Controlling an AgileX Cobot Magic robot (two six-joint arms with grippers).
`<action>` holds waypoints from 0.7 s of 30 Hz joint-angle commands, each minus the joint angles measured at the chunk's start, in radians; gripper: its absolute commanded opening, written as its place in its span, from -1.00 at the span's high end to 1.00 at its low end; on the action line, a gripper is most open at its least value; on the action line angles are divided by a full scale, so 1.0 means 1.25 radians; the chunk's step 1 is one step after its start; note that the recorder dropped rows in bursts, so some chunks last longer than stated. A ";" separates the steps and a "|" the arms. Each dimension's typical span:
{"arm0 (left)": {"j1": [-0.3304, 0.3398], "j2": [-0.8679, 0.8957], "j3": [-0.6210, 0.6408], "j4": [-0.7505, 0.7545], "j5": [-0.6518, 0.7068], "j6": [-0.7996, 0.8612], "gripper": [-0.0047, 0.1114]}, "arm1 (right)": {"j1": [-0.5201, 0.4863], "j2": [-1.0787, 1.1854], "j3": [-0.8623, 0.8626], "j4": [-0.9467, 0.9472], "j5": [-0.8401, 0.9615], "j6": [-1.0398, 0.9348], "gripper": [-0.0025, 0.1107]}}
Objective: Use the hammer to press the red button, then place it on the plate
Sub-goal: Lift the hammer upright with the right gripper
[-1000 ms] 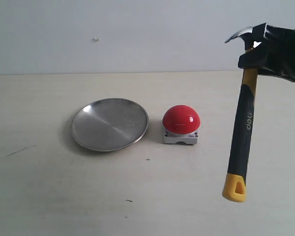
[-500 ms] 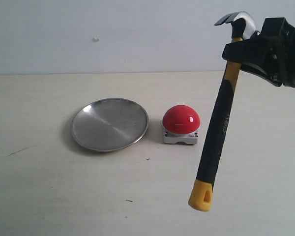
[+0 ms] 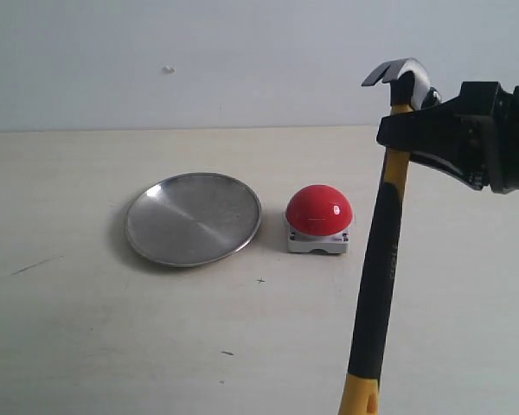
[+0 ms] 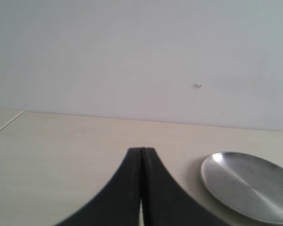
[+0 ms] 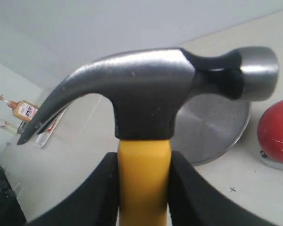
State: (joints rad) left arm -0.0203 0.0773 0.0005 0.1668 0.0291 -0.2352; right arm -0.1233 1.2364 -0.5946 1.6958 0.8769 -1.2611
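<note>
My right gripper (image 3: 397, 132) is shut on the hammer (image 3: 381, 259), clamping the yellow neck just below the dark metal head. The hammer hangs upright in the air, right of the red button (image 3: 318, 210) and nearer the front, head up; its yellow end reaches the bottom edge of the exterior view. The silver plate (image 3: 193, 218) lies empty to the left of the button. In the right wrist view the gripper (image 5: 144, 165) grips the hammer (image 5: 146, 94), with the plate (image 5: 212, 127) and button (image 5: 278, 129) behind it. My left gripper (image 4: 141, 151) is shut and empty, near the plate (image 4: 247, 186).
The pale table (image 3: 69, 346) runs back to a plain wall. A small bottle (image 5: 22, 110) stands far off beyond the table in the right wrist view. A few small dark marks dot the tabletop in front of the button.
My right gripper has carried the hammer to the left, closer to the button. The handle's yellow end has dropped to the bottom edge of the view. The plate and button have not moved.
</note>
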 commanded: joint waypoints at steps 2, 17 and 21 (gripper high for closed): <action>0.001 -0.004 0.000 0.004 0.000 -0.003 0.92 | -0.003 -0.012 0.008 0.039 0.099 -0.038 0.96; 0.001 -0.004 0.000 0.001 -0.162 -0.266 0.92 | 0.054 -0.012 -0.012 0.039 0.017 -0.049 0.96; 0.001 -0.004 0.000 0.002 -0.162 -0.266 0.92 | 0.115 -0.012 -0.044 0.039 -0.060 -0.043 0.96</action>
State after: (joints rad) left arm -0.0203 0.0773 0.0005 0.1668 -0.1534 -0.5523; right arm -0.0245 1.2364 -0.6082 1.6958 0.8321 -1.3139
